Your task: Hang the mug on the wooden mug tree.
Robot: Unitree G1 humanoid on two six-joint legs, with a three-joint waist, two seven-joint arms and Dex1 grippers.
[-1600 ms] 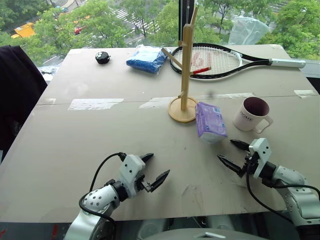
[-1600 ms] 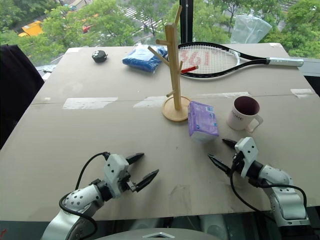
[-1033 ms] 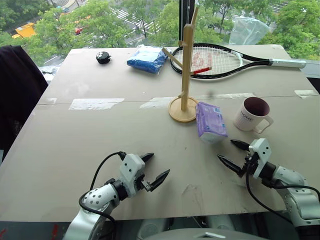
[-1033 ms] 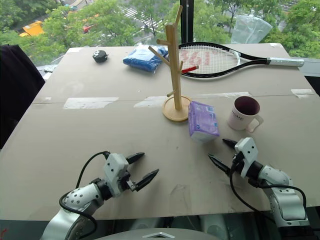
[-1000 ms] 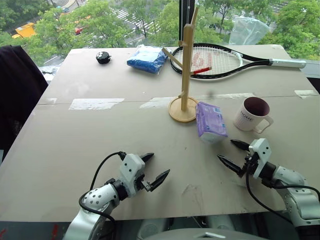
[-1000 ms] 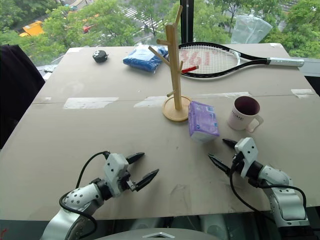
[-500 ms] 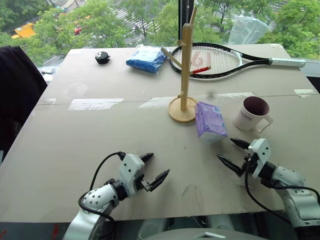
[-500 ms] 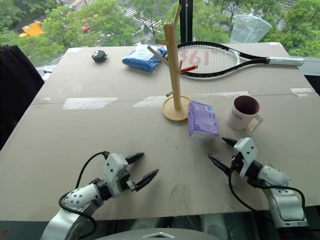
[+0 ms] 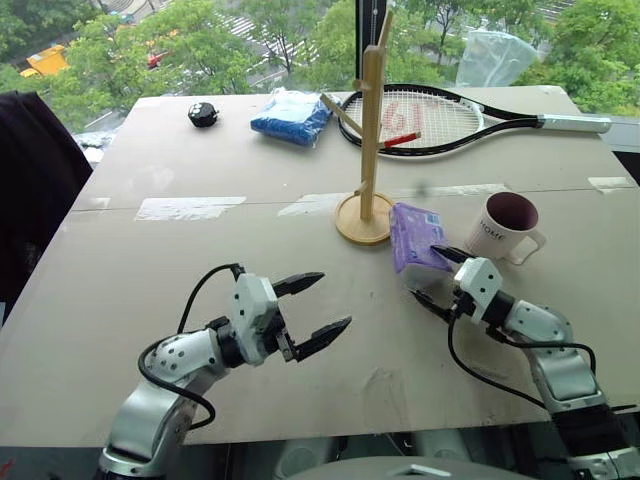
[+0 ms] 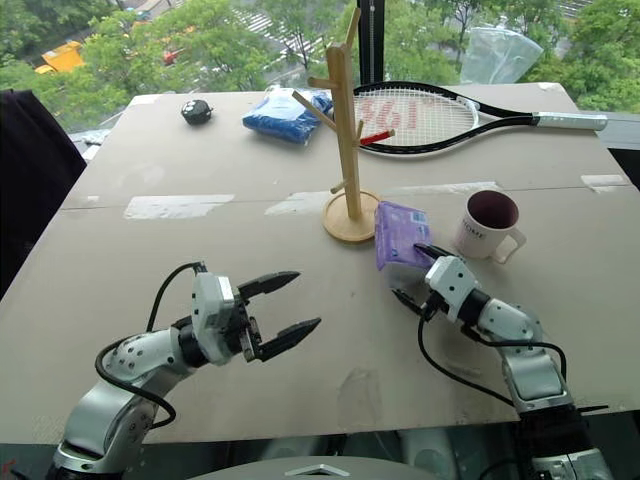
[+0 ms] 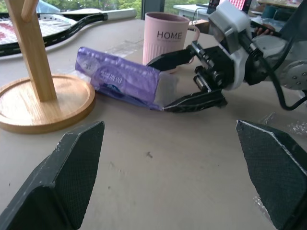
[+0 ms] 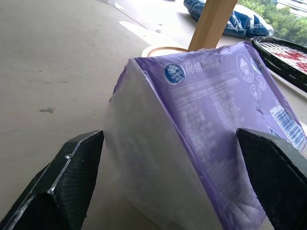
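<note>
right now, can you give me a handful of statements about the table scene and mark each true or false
1. The mug stands upright on the table, not on the wooden mug tree. True.
2. The right gripper is shut on the mug's handle. False: its fingers are open on either side of the near end of the purple tissue pack, holding nothing.
3. The purple tissue pack lies between the mug tree's base and the mug. True.
4. The left gripper holds the blue bag. False: it is open and empty, and the bag lies at the far side of the table.
5. The tennis racket leans upright against the mug tree. False: it lies flat behind it.
</note>
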